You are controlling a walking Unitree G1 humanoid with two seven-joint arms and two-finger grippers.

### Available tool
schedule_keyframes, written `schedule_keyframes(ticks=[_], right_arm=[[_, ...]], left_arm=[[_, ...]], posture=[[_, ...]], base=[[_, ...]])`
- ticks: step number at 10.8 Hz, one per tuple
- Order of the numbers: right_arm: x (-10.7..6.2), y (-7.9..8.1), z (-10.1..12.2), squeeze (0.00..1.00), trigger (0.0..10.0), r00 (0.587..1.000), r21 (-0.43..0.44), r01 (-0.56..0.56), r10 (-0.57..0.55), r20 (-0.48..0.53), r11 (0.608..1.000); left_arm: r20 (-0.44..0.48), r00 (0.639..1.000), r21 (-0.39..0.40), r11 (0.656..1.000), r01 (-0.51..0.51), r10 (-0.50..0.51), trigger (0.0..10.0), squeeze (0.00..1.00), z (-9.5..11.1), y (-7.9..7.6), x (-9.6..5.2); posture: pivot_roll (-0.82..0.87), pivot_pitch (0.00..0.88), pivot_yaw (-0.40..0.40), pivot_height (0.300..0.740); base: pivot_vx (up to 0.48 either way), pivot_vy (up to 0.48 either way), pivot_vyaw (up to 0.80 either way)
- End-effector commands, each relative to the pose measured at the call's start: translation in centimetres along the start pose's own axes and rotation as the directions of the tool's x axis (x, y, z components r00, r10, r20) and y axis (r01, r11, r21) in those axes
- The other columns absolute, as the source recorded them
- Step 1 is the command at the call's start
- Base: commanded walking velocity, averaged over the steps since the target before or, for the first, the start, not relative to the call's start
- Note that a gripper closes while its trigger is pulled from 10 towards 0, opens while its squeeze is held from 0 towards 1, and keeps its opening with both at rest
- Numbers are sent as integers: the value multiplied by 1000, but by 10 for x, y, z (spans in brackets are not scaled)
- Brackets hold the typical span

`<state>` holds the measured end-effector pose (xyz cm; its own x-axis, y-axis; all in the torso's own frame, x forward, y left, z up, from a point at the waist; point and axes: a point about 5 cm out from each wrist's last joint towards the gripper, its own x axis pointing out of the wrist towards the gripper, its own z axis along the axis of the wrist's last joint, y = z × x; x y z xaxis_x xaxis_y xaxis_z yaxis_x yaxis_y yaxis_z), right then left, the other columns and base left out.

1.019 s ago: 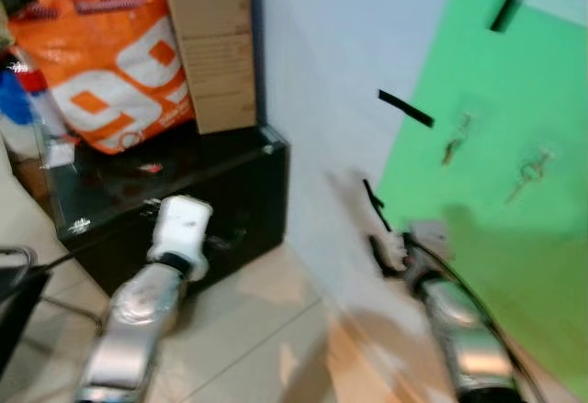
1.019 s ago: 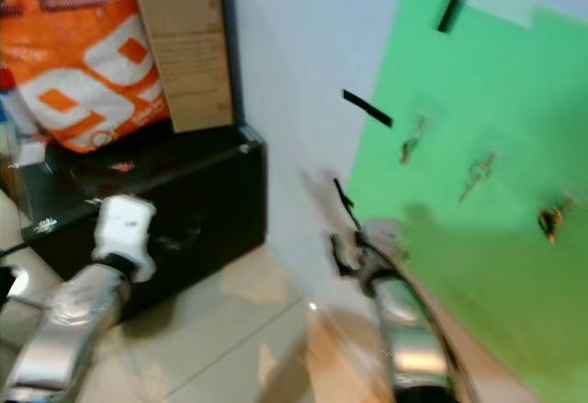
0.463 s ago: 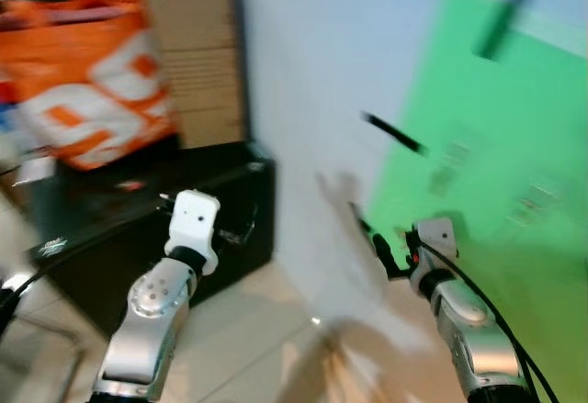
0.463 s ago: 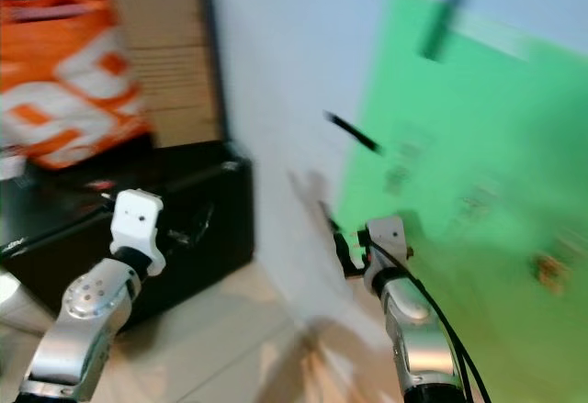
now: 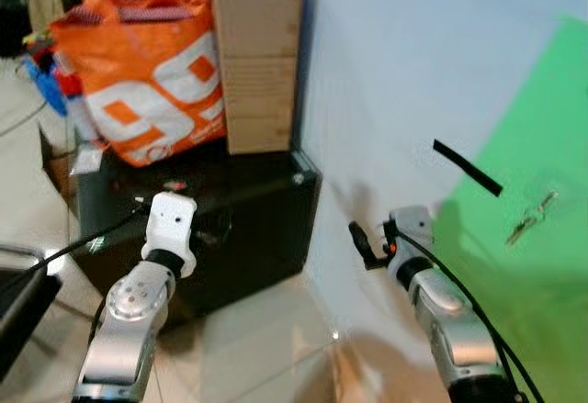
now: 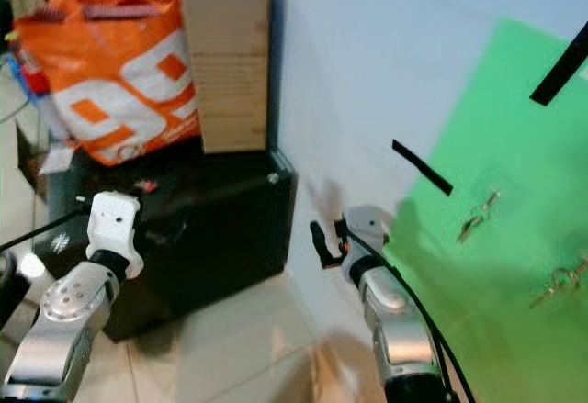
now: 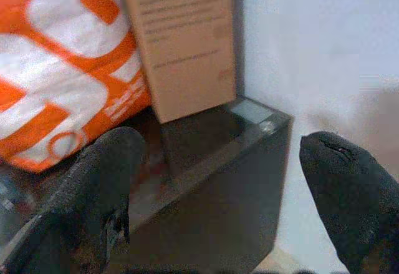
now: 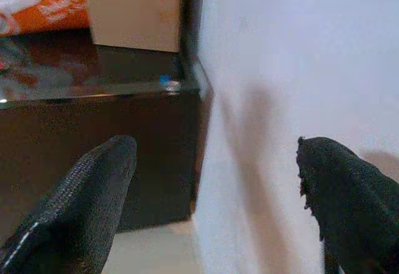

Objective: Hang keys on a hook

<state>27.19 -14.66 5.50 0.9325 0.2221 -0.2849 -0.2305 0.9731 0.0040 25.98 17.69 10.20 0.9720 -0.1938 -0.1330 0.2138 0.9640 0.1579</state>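
Both tools, left tool (image 7: 218, 180) and right tool (image 8: 212, 193), are spread, empty; keys (image 6: 478, 216) hang on the right, so turn there.

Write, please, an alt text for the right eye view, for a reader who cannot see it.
Two silver robot arms reach toward a white wall; two key sets hang on a green board at right. A black cabinet at left holds an orange bag and a cardboard box.

large white "99" on the orange bag (image 5: 147, 77), small print on the cardboard box (image 7: 181, 37) too blurred to read
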Motion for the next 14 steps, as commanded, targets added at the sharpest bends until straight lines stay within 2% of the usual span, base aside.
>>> schedule_keyframes(ticks=[1,2,6,9,14], right_arm=[[-3,-11,-1,1000,10000,1000,-5,30,-31,-6,1000],[-3,-10,-1,1000,10000,1000,-5,15,-15,-9,1000],[-4,-11,-2,1000,10000,1000,-13,4,-4,-17,1000],[-5,-8,-5,1000,10000,999,-7,-23,22,-25,1000],[-7,-6,-10,1000,10000,998,-9,-46,46,-36,999]], left_arm=[[21,999,-8,1000,30,-30,10000,208,5,-8,4],[22,999,-10,999,31,-31,10000,208,5,-9,4],[22,1000,-16,1000,22,-22,10000,212,4,-8,3],[19,1000,-16,1000,25,-25,10000,212,3,-7,1],[19,999,0,999,37,-37,10000,212,3,-8,-1]], posture=[[-58,0,-39,740],[-59,0,-42,740],[-58,0,-42,740],[-55,0,-36,740],[-44,0,-42,740]], base=[[398,0,0],[416,0,0],[407,0,703],[414,0,0],[409,0,800]])
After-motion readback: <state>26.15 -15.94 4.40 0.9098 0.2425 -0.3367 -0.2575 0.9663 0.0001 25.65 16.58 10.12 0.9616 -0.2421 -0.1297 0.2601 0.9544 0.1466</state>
